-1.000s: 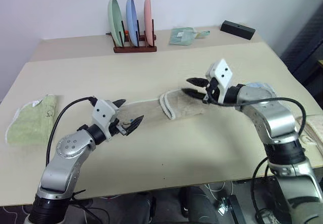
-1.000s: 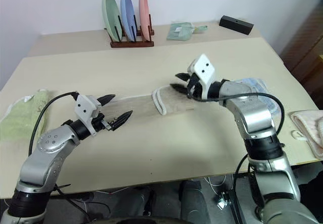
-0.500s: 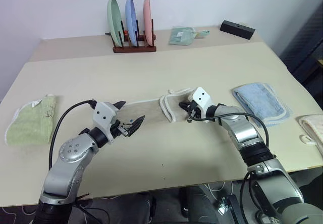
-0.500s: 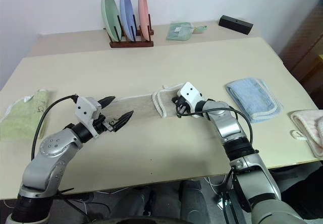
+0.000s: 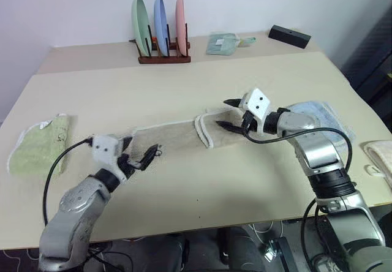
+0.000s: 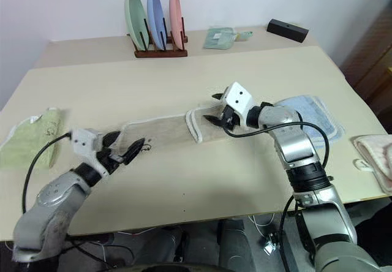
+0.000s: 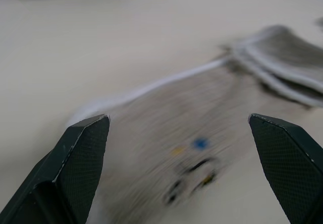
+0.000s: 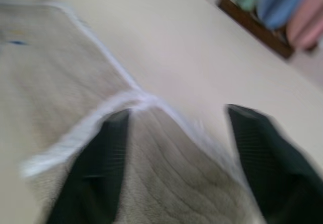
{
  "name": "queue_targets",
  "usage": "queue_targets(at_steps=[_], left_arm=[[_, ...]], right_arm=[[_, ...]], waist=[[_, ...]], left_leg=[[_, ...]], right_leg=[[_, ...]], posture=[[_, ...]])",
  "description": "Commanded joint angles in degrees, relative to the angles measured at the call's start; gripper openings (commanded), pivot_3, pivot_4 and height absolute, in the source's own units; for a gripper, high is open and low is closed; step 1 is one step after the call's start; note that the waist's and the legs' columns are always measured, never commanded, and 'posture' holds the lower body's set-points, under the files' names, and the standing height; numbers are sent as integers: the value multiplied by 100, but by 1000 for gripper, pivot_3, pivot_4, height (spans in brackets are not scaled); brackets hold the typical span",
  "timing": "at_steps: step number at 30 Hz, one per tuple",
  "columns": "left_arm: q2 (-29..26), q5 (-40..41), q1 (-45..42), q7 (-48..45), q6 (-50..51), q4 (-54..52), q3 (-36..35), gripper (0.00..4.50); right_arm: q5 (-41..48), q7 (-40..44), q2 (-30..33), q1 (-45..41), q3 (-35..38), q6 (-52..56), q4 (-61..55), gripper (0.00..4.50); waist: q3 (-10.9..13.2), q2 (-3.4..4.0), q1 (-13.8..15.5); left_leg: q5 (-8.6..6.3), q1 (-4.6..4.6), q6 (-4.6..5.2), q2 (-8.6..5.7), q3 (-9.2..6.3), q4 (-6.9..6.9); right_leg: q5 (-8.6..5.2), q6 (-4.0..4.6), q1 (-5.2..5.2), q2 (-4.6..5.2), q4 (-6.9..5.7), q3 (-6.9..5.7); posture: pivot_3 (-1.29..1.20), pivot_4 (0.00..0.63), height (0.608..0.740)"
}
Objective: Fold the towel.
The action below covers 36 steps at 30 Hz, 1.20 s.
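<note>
- Towel (image 5: 177, 134) lies mid-table as a long strip, its right end doubled over onto itself.
- Right gripper (image 5: 229, 114) hovers just above that doubled end — jaws wide, holding nothing.
- Left gripper (image 5: 139, 152) sits at the strip's left end, jaws wide, empty.
- Judgement: first fold laid; next move calls for gripping the left end and carrying it over.

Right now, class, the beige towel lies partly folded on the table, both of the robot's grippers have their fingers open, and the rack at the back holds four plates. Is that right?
Not quite. The rack holds three plates, not four: one green, one blue, one pink, as the left eye view shows. The rest stands: the beige towel lies partly folded on the table, and the left gripper and right gripper both have their fingers open.
</note>
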<state>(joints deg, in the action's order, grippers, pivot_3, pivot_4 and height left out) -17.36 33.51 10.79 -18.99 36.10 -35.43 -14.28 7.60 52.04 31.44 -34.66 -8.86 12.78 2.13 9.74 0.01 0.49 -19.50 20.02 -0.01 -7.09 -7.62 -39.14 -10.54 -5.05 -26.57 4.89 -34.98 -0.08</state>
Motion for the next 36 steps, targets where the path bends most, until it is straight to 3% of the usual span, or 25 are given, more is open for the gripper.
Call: queue_targets(at_steps=[1, 9, 20, 23, 30, 31, 36], left_arm=[[524, 1517, 528, 735, 696, -698, -367, 4500], [1433, 4024, 523, 3275, 979, -78, -710, 4500], [1019, 4727, -662, 4407, 623, 1143, -753, 4500], [871, 4673, -875, 4370, 626, 1343, -683, 3699], [844, 4722, -1034, 4328, 324, 1473, -832, 199], [854, 4729, -1029, 4294, 235, 1444, -874, 34], [704, 4726, -1030, 4014, -288, 1124, -1244, 34]], right_arm=[[17, 112, 5, -240, 9, -295, -327, 4401], [-193, 118, -158, -298, -247, -683, -145, 4401], [-230, 76, -247, -40, -407, -662, -543, 4401], [-275, 70, -216, 66, -427, -659, -645, 4500], [-341, 59, -179, 295, -429, -565, -894, 4500], [-353, 60, -178, 325, -432, -550, -920, 4500], [-478, 78, -125, 502, -486, -597, -999, 4500]], waist=[[2, -3, 13], [4, -12, 45], [0, -10, 39], [-1, -10, 37], [1, -13, 37], [1, -13, 36], [2, -15, 36]], left_leg=[[-1, 0, 2, 0, 1, 0], [4, -24, -9, 1, -6, -2], [7, -34, -14, 0, -3, -1], [8, -40, -16, 0, -3, 2], [7, -40, -18, 1, -3, 2], [6, -39, -19, 1, -3, 2], [5, -39, -21, 3, -3, 2]], right_leg=[[0, -1, 1, 2, 1, 1], [-1, 0, 27, 1, -4, -2], [-1, 2, 31, -1, -11, -1], [-1, 2, 35, -2, -12, 1], [-1, 2, 33, -5, -12, 2], [-1, 2, 33, -6, -11, 2], [-1, 2, 32, -8, -11, 4]], posture=[[0, 150, 735], [0, 150, 735], [0, 150, 735], [0, 150, 735], [0, 150, 735], [0, 150, 735], [0, 150, 735]])
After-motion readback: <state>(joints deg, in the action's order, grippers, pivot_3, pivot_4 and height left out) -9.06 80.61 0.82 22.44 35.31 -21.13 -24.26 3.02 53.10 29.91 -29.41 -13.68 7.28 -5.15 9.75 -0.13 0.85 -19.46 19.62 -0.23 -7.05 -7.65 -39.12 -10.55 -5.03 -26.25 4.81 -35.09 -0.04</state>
